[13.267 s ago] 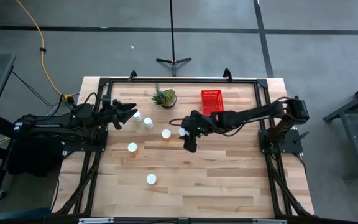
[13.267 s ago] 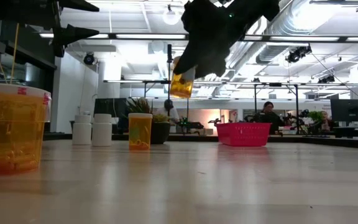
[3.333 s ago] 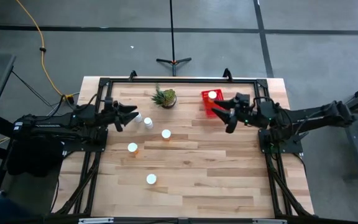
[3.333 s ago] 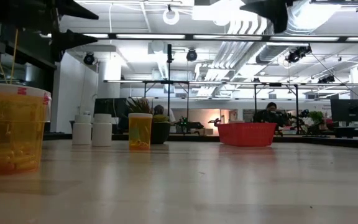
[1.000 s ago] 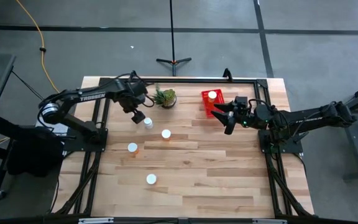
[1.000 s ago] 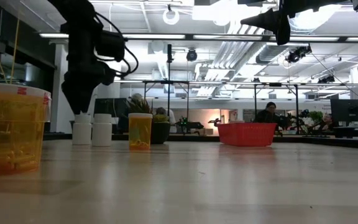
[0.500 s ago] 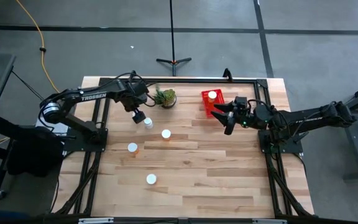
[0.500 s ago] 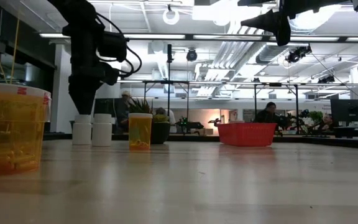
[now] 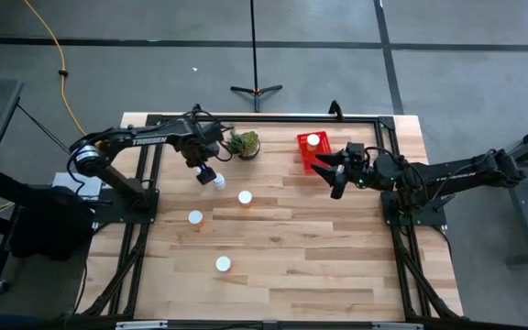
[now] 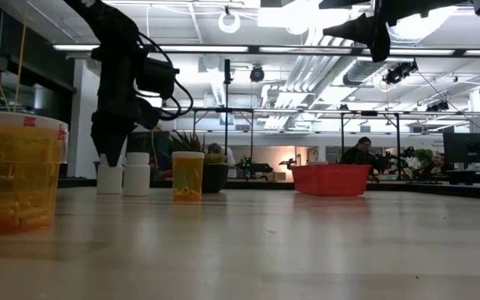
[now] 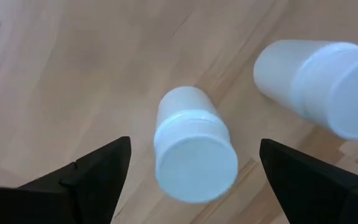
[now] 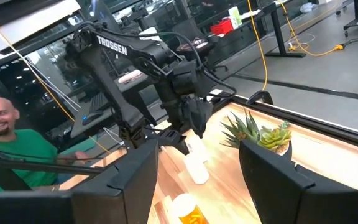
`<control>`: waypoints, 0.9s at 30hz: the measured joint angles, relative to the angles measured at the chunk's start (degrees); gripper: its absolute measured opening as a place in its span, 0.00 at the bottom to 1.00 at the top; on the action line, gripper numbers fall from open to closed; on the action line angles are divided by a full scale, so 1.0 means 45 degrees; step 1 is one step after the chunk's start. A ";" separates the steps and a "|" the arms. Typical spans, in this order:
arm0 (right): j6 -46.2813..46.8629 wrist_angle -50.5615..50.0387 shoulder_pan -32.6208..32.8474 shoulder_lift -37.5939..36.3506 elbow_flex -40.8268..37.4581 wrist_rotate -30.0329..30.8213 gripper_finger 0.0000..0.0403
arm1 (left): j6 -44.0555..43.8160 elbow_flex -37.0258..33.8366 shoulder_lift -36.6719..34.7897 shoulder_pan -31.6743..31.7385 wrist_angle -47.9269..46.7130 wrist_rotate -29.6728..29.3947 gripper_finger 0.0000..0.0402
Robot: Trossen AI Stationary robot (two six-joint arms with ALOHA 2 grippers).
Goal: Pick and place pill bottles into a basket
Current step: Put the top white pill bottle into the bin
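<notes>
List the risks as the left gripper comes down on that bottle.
1. The left gripper, fingers open, brackets one white-capped pill bottle, but a second bottle stands close beside it; a finger could clip it and tip it.
2. The potted plant sits near the lift path toward the basket, so the carried bottle may brush it.

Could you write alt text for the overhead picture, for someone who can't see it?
Seen from above, the left gripper hangs open over a pill bottle near a potted plant. The right gripper waits beside the red basket, which holds one bottle. Four more bottles stand on the wooden table.
</notes>
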 joint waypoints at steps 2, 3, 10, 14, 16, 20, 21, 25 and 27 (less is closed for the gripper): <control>0.0000 -0.0045 0.0000 0.0000 0.0000 0.0003 0.54 | 0.0009 0.0000 0.0166 0.0000 -0.0021 -0.0005 0.98; 0.0000 -0.0044 0.0000 0.0001 0.0000 0.0000 0.54 | 0.0009 0.0000 0.0240 0.0000 -0.0033 -0.0005 0.98; 0.0000 -0.0041 0.0000 0.0002 0.0000 0.0002 0.54 | 0.0257 -0.0005 0.0362 0.0000 0.0167 -0.0341 0.98; 0.0000 -0.0035 0.0000 0.0002 0.0000 0.0024 0.54 | 0.0422 -0.0005 0.0362 0.0000 0.0156 -0.0364 0.98; 0.0000 -0.0016 0.0000 -0.0002 0.0000 0.0015 0.54 | 0.0427 -0.0005 0.0362 0.0000 0.0289 -0.0364 0.98; 0.0063 -0.0048 0.0000 0.0000 0.0000 0.0010 0.54 | 0.0427 -0.0005 0.0362 0.0000 0.0384 -0.0364 0.98; 0.0053 -0.0048 0.0000 -0.0001 0.0000 0.0010 0.54 | 0.0427 -0.0005 0.0362 0.0000 0.0382 -0.0364 0.98; 0.0029 -0.0037 0.0000 -0.0002 0.0000 0.0007 0.54 | 0.0427 -0.0005 0.0362 0.0000 0.0205 -0.0311 0.98; 0.0005 -0.0039 0.0000 0.0002 0.0000 0.0009 0.54 | 0.0431 -0.0005 0.0362 0.0000 0.0214 -0.0302 0.98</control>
